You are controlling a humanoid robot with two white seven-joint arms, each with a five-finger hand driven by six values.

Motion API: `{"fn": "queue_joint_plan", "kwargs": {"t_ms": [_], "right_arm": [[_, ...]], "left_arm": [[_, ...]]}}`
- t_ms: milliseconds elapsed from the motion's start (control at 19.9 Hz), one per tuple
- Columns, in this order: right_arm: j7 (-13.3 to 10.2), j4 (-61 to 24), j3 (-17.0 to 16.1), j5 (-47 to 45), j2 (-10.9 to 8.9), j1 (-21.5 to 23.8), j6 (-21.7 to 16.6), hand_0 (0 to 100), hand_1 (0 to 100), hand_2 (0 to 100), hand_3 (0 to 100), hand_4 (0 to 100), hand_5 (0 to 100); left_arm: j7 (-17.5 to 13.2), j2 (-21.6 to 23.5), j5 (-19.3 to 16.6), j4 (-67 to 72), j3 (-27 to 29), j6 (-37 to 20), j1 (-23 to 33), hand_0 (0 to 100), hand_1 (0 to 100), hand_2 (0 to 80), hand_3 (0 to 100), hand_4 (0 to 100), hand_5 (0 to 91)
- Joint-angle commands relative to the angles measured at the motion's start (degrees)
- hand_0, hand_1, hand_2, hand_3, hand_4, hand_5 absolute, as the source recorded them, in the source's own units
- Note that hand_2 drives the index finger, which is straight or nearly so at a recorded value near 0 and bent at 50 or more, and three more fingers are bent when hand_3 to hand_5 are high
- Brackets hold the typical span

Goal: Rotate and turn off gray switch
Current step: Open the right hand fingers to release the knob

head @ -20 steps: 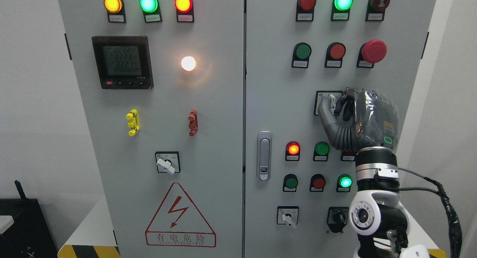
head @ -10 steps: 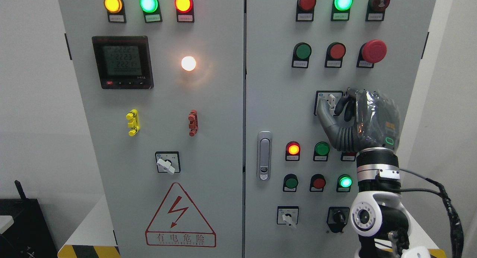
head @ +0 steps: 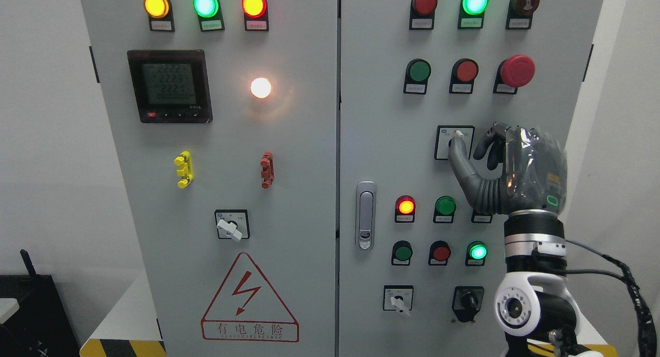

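The gray rotary switch (head: 458,134) sits on its square plate (head: 442,140) on the right cabinet door, at mid height. Only the top of its pale knob shows; the thumb (head: 460,158) of my right hand covers the lower part. My right hand (head: 469,145) reaches up from the lower right. Its other fingers (head: 490,146) are curled loosely to the right of the plate, apart from the knob. The hand holds nothing. My left arm is out of view.
Push buttons and lamps surround the switch: a red mushroom stop button (head: 517,70) above, a lit red lamp (head: 406,206) and green buttons below. A door handle (head: 365,215), a second gray switch (head: 230,225), a small switch (head: 397,298) and a black selector (head: 467,299) are lower down.
My right hand has let go of the switch knob and moved right and slightly down. The fingers have come off the plate; only the thumb still overlaps the knob.
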Motion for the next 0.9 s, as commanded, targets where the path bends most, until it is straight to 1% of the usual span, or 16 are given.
{"fn": "queue_joint_plan", "kwargs": {"t_ms": [0,151,201,251,301,351,401,452,502,552,602,652,703,753,803,853], "right_arm": [[-0.6,-7.3,-0.9,-1.9,0.03,2.7,-2.5,41,27,74,94,86,100],[-3.4,-9.1,-2.3,-5.4,0.03,4.4,-7.8,39,27,68,98,87,98],[-3.7,-9.5,-2.7,-6.1,0.03,5.5,-9.8,38,28,65,97,87,94],[-3.8,-10.3,-3.0,-6.3,0.03,6.7,-11.2,37,29,64,95,87,90],[-3.9,-10.8,-3.3,-6.5,0.03,7.8,-12.5,36,31,63,95,85,82],[-4.1,-11.3,-3.8,-6.6,0.03,8.6,-13.9,36,31,62,93,80,75],[-4.3,-11.6,-4.5,-6.8,0.03,9.3,-15.5,36,31,61,92,78,73],[-4.3,-11.7,-5.0,-7.6,0.03,9.9,-17.1,35,31,59,82,68,63],[-4.3,-11.7,-5.6,-8.3,-0.06,10.3,-18.5,35,31,53,63,49,42],[-4.2,-11.7,-5.9,-8.6,-0.06,10.8,-19.4,35,31,51,58,44,36],[-4.1,-11.7,-6.2,-8.6,-0.15,11.0,-19.8,35,31,46,47,32,24],[-4.0,-11.7,-6.6,-8.6,-0.24,11.1,-19.9,36,28,37,33,18,12],[-3.9,-11.7,-6.8,-8.6,-0.41,11.5,-20.1,37,26,35,30,15,9],[-3.9,-11.7,-7.1,-8.6,-0.59,12.2,-20.8,34,13,26,19,5,0],[-3.8,-11.7,-7.5,-8.6,-0.59,12.3,-21.4,30,9,21,14,2,0],[-3.8,-11.7,-8.0,-8.6,-0.68,12.5,-21.5,20,10,12,8,0,0]], "left_arm": [[0.0,0.0,0.0,0.8,-0.1,0.0,0.0,12,39,0.0,0,0,0.0],[0.0,0.0,0.0,0.8,-0.1,0.0,0.0,12,39,0.0,0,0,0.0],[0.0,0.0,0.0,0.8,-0.1,0.0,0.0,12,39,0.0,0,0,0.0],[0.0,0.0,0.0,0.8,-0.1,0.0,0.0,12,39,0.0,0,0,0.0],[0.0,0.0,0.0,0.8,-0.1,0.0,0.0,12,39,0.0,0,0,0.0],[0.0,0.0,0.0,0.8,-0.1,0.0,0.0,12,39,0.0,0,0,0.0],[0.0,0.0,0.0,0.8,-0.1,0.0,0.0,12,39,0.0,0,0,0.0],[0.0,0.0,0.0,0.8,-0.1,0.0,0.0,12,39,0.0,0,0,0.0],[0.0,0.0,0.0,0.8,-0.1,0.0,0.0,12,39,0.0,0,0,0.0],[-0.1,0.0,0.0,0.9,-0.1,0.0,0.0,12,39,0.0,0,0,0.0],[-0.1,0.0,0.0,0.8,-0.1,0.0,0.0,12,39,0.0,0,0,0.0],[0.0,0.0,0.0,0.8,-0.1,0.0,0.0,12,39,0.0,0,0,0.0],[0.0,0.0,0.0,0.8,-0.1,0.0,0.0,12,39,0.0,0,0,0.0],[0.0,0.0,0.0,0.9,-0.1,0.0,0.0,12,39,0.0,0,0,0.0],[0.0,0.0,0.0,0.8,-0.1,0.0,0.0,12,39,0.0,0,0,0.0],[0.0,0.0,0.0,0.8,-0.1,0.0,0.0,12,39,0.0,0,0,0.0]]}}
